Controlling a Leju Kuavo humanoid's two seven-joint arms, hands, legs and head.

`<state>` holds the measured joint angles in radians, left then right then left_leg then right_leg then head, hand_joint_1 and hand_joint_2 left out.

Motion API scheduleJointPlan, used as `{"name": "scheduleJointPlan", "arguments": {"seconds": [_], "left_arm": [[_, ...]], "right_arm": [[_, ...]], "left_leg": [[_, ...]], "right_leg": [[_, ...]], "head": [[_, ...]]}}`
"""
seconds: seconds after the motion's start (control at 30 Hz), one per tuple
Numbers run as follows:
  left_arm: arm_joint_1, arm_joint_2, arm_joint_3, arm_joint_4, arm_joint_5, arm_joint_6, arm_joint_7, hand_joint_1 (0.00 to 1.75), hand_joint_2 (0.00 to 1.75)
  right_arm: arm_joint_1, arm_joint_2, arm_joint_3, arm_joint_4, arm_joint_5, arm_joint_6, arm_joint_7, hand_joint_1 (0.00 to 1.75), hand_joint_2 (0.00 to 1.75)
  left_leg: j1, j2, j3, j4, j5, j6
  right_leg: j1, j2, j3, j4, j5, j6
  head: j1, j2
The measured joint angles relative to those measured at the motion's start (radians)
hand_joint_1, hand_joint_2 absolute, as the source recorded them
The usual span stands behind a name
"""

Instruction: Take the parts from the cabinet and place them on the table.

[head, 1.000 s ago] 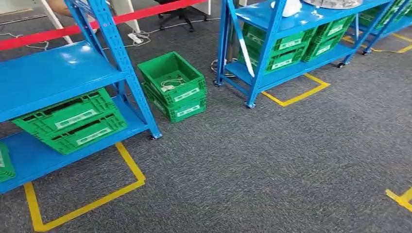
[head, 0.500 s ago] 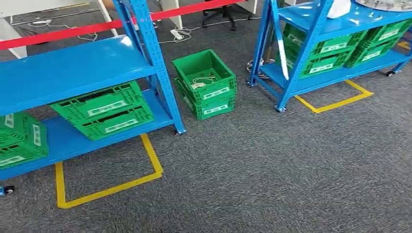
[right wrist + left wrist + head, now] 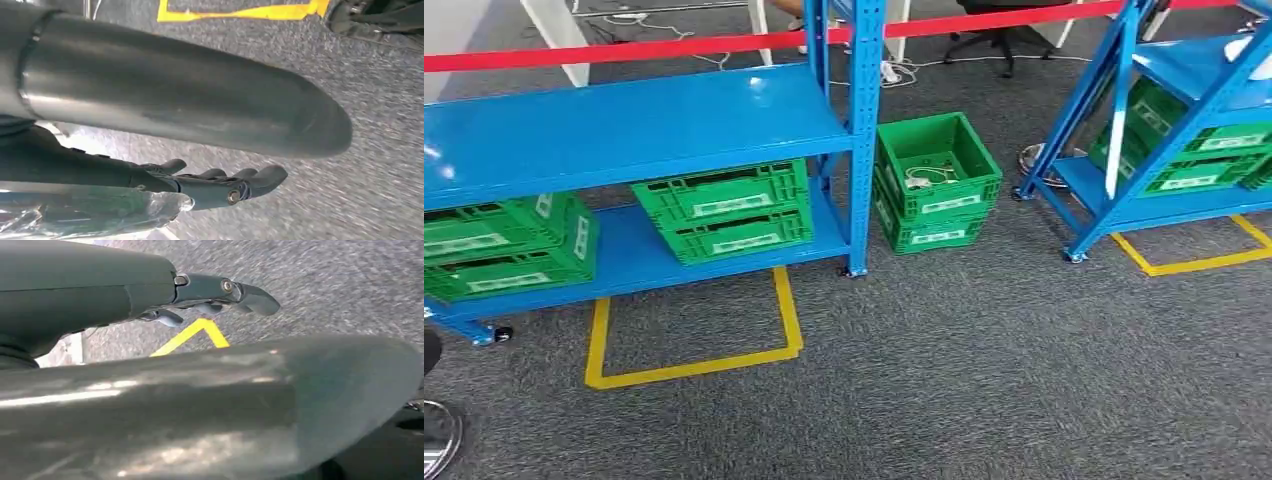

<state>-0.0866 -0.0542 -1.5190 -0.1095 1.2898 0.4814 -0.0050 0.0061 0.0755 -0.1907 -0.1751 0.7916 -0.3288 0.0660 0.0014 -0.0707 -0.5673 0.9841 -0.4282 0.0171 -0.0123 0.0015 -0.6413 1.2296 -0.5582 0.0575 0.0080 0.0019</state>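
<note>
A blue shelf rack (image 3: 624,120) stands ahead in the head view, with green crates (image 3: 724,210) on its lower shelf. My left hand (image 3: 220,292) hangs over grey carpet, fingers stretched out with nothing in them. My right hand (image 3: 220,185) also hangs over the carpet. A part in a clear plastic bag (image 3: 90,215) lies against its fingers and stays sharp while the floor is blurred. How the fingers grip the bag is hidden.
Two stacked green crates (image 3: 936,180) sit on the floor between this rack and a second blue rack (image 3: 1184,130) at the right. Red barrier tape (image 3: 624,50) runs behind. Yellow floor tape (image 3: 694,365) marks the rack's spot. A round metal base (image 3: 439,430) is at the lower left.
The whole head picture has shifted to the right: the camera has turned left. The left rack now fills the left half and the right rack has slid to the edge.
</note>
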Motion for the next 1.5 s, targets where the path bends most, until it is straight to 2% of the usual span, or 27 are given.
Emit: {"name": "scheduleJointPlan", "arguments": {"seconds": [0.03, 0.07, 0.1, 0.23, 0.3, 0.37, 0.43, 0.47, 0.53, 0.57, 0.6, 0.73, 0.77, 0.8, 0.83, 0.9, 0.93, 1.0, 1.07, 1.1, 1.17, 1.23, 1.27, 1.37, 1.43, 1.47, 1.5], "left_arm": [[0.000, -0.001, 0.000, 0.000, 0.000, 0.000, 0.000, 0.00, 0.00], [-0.001, -0.001, 0.000, 0.000, 0.000, 0.000, 0.000, 0.00, 0.00], [-0.003, 0.000, 0.000, 0.000, 0.000, 0.000, 0.000, 0.00, 0.00], [0.003, 0.002, 0.000, 0.000, 0.000, 0.000, 0.000, 0.00, 0.00], [0.002, 0.001, 0.000, 0.000, 0.000, 0.000, 0.001, 0.00, 0.00], [-0.003, 0.002, 0.000, 0.000, 0.000, 0.000, 0.001, 0.00, 0.00], [-0.001, 0.001, 0.000, 0.000, 0.000, 0.000, 0.001, 0.00, 0.00], [0.001, 0.001, 0.000, 0.000, 0.000, 0.000, 0.002, 0.00, 0.00], [0.002, 0.002, 0.000, 0.000, 0.000, 0.000, 0.003, 0.00, 0.00], [0.001, 0.002, 0.000, 0.000, 0.000, 0.001, 0.003, 0.00, 0.00], [-0.002, 0.002, 0.000, 0.000, 0.000, 0.001, 0.003, 0.00, 0.00], [0.002, 0.001, 0.000, 0.000, 0.003, 0.003, 0.003, 0.00, 0.00], [0.004, 0.001, 0.000, 0.000, 0.004, 0.003, 0.004, 0.00, 0.00], [0.004, 0.002, 0.000, 0.000, 0.009, 0.005, 0.006, 0.00, 0.00], [0.001, 0.001, 0.000, 0.000, 0.010, 0.005, 0.009, 0.00, 0.00], [-0.002, -0.001, 0.000, 0.000, 0.011, 0.003, 0.012, 0.00, 0.00], [-0.001, 0.000, 0.000, 0.000, 0.012, 0.003, 0.014, 0.00, 0.00], [0.000, 0.000, 0.000, 0.000, 0.018, 0.003, 0.017, 0.00, 0.00], [0.000, 0.000, 0.000, 0.000, 0.019, 0.002, 0.019, 0.00, 0.00], [0.000, -0.001, 0.000, 0.000, 0.020, 0.001, 0.022, 0.00, 0.00], [-0.001, 0.001, 0.000, 0.000, 0.021, -0.003, 0.031, 0.00, 0.00], [0.000, 0.002, 0.000, 0.000, 0.021, -0.008, 0.039, 0.00, 0.00], [0.000, 0.002, 0.000, 0.000, 0.021, -0.008, 0.044, 0.00, 0.00], [-0.001, 0.002, 0.000, 0.000, 0.020, -0.011, 0.048, 0.00, 0.00], [-0.001, 0.002, 0.000, 0.000, 0.020, -0.011, 0.050, 0.00, 0.00], [-0.001, 0.002, 0.000, 0.000, 0.020, -0.011, 0.051, 0.00, 0.00], [-0.001, 0.002, 0.000, 0.000, 0.020, -0.011, 0.051, 0.00, 0.00]], "right_arm": [[-0.001, 0.000, 0.000, 0.000, 0.000, 0.000, 0.000, 0.00, 0.00], [-0.001, 0.000, 0.000, 0.000, 0.000, 0.000, 0.000, 0.00, 0.00], [0.000, 0.000, 0.000, 0.001, 0.000, 0.000, 0.000, 0.00, 0.00], [-0.005, 0.000, 0.000, 0.001, -0.002, 0.001, -0.003, 0.00, 0.00], [-0.005, 0.000, -0.001, 0.001, -0.002, 0.000, -0.004, 0.00, 0.00], [-0.002, 0.000, -0.002, 0.001, -0.002, 0.001, -0.005, 0.00, 0.00], [0.001, 0.000, -0.002, 0.001, -0.002, 0.001, -0.005, 0.00, 0.00], [0.000, 0.000, -0.003, 0.001, -0.002, 0.001, -0.005, 0.00, 0.00], [-0.003, 0.000, -0.003, 0.001, -0.002, 0.001, -0.006, 0.00, 0.00], [-0.003, 0.000, -0.003, 0.001, -0.002, 0.001, -0.007, 0.00, 0.00], [-0.002, 0.000, -0.003, 0.001, -0.005, 0.001, -0.010, 0.00, 0.00], [-0.006, 0.000, -0.007, 0.000, -0.018, 0.002, -0.019, 0.00, 0.00], [-0.007, 0.000, -0.010, 0.000, -0.022, 0.004, -0.021, 0.00, 0.00], [-0.007, 0.000, -0.015, 0.000, -0.027, 0.006, -0.023, 0.00, 0.00], [-0.005, 0.000, -0.018, 0.000, -0.029, 0.010, -0.023, 0.00, 0.00], [-0.001, 0.001, -0.022, 0.000, -0.033, 0.015, -0.023, 0.00, 0.00], [0.002, 0.002, -0.024, 0.000, -0.034, 0.016, -0.021, 0.00, 0.00], [0.004, 0.001, -0.029, 0.001, -0.035, 0.016, -0.018, 0.00, 0.00], [0.001, 0.001, -0.034, 0.000, -0.036, 0.016, -0.017, 0.00, 0.00], [-0.001, 0.001, -0.036, 0.000, -0.036, 0.016, -0.016, 0.00, 0.00], [-0.004, 0.003, -0.038, 0.000, -0.036, 0.019, -0.016, 0.00, 0.00], [-0.004, 0.008, -0.039, 0.000, -0.036, 0.023, -0.014, 0.00, 0.00], [-0.002, 0.008, -0.039, 0.000, -0.037, 0.024, -0.013, 0.00, 0.00], [-0.004, 0.008, -0.039, 0.000, -0.036, 0.029, -0.013, 0.00, 0.00], [-0.004, 0.008, -0.039, 0.000, -0.036, 0.030, -0.012, 0.00, 0.00], [-0.004, 0.008, -0.040, 0.000, -0.036, 0.030, -0.012, 0.00, 0.00], [-0.004, 0.008, -0.040, 0.000, -0.036, 0.030, -0.012, 0.00, 0.00]], "left_leg": [[0.002, -0.015, 0.003, 0.001, -0.001, -0.004], [0.004, -0.028, 0.002, 0.003, -0.002, -0.011], [-0.002, -0.040, -0.004, 0.013, -0.006, -0.021], [0.008, -0.078, -0.014, 0.000, 0.008, -0.046], [0.001, 0.027, -0.039, 0.055, -0.034, -0.052], [0.002, 0.054, -0.118, 0.213, -0.112, -0.059], [0.004, 0.056, -0.172, 0.317, -0.136, -0.062], [0.005, 0.058, -0.161, 0.297, -0.112, -0.062], [0.004, 0.074, -0.085, 0.153, -0.028, -0.057], [0.003, 0.103, -0.038, 0.069, 0.004, -0.053], [-0.005, 0.154, -0.008, 0.011, 0.001, -0.053], [-0.006, 0.115, -0.008, 0.005, -0.004, -0.029], [0.003, 0.109, -0.002, -0.002, 0.002, -0.020], [0.003, 0.106, -0.002, -0.002, 0.002, -0.017], [0.003, 0.101, -0.003, -0.002, 0.002, -0.011], [0.002, 0.089, -0.003, -0.001, 0.000, -0.006], [0.001, 0.082, -0.002, -0.001, 0.000, -0.006], [0.001, 0.069, 0.002, -0.001, -0.002, -0.007], [0.002, 0.060, 0.008, 0.000, -0.005, -0.012], [0.001, 0.058, 0.010, 0.001, -0.007, -0.018], [-0.006, 0.055, 0.004, 0.006, -0.008, -0.030], [-0.009, 0.055, 0.002, 0.006, -0.006, 0.014], [-0.009, 0.055, 0.002, 0.006, -0.004, 0.025], [-0.008, 0.055, 0.004, -0.001, -0.002, 0.021], [-0.006, 0.055, 0.005, -0.006, 0.001, 0.002], [-0.003, 0.055, 0.006, -0.009, 0.003, -0.017], [-0.003, 0.055, 0.007, -0.009, 0.003, -0.020]], "right_leg": [[-0.004, 0.016, 0.042, -0.096, 0.052, 0.000], [-0.011, 0.058, 0.076, -0.173, 0.081, 0.003], [-0.014, 0.097, 0.086, -0.200, 0.064, 0.001], [-0.010, 0.053, 0.095, -0.201, 0.074, -0.032], [-0.009, 0.028, 0.098, -0.206, 0.076, -0.047], [-0.006, -0.002, 0.097, -0.206, 0.074, -0.051], [-0.006, -0.035, 0.097, -0.206, 0.072, -0.053], [-0.006, -0.047, 0.098, -0.206, 0.071, -0.052], [-0.006, -0.070, 0.105, -0.206, 0.066, -0.048], [-0.005, -0.080, 0.109, -0.206, 0.063, -0.043], [0.004, -0.090, 0.110, -0.203, 0.057, -0.035], [0.005, -0.115, 0.132, -0.215, 0.052, -0.014], [-0.001, -0.088, 0.121, -0.208, 0.044, -0.004], [0.000, -0.038, 0.110, -0.175, 0.020, -0.001], [0.000, -0.019, 0.079, -0.110, -0.019, 0.000], [0.001, -0.005, -0.003, 0.050, -0.084, 0.001], [0.001, -0.005, -0.029, 0.090, -0.087, 0.001], [0.001, -0.005, -0.019, 0.034, -0.023, -0.002], [-0.001, -0.005, 0.048, -0.127, 0.072, -0.005], [-0.003, -0.002, 0.071, -0.184, 0.083, -0.005], [-0.002, 0.005, 0.080, -0.196, 0.081, -0.019], [-0.004, 0.005, 0.078, -0.198, 0.086, -0.015], [-0.003, 0.005, 0.078, -0.198, 0.086, -0.016], [0.002, 0.006, 0.078, -0.198, 0.085, -0.024], [0.004, 0.005, 0.077, -0.198, 0.084, -0.029], [0.005, 0.005, 0.076, -0.197, 0.084, -0.030], [0.005, 0.005, 0.076, -0.197, 0.084, -0.030]], "head": [[0.000, 0.000], [0.001, 0.000], [0.001, 0.000], [-0.002, 0.000], [-0.013, 0.000], [-0.013, 0.000], [-0.013, 0.000], [-0.013, 0.000], [-0.013, 0.000], [-0.014, 0.000], [-0.014, 0.000], [-0.009, 0.000], [-0.008, 0.000], [-0.003, 0.000], [0.000, 0.000], [0.001, 0.000], [0.001, 0.000], [0.002, 0.000], [0.002, 0.000], [0.003, 0.000], [0.001, 0.000], [0.000, 0.000], [0.002, 0.000], [0.002, 0.000], [0.002, 0.000], [0.002, 0.000], [0.002, 0.000]]}}
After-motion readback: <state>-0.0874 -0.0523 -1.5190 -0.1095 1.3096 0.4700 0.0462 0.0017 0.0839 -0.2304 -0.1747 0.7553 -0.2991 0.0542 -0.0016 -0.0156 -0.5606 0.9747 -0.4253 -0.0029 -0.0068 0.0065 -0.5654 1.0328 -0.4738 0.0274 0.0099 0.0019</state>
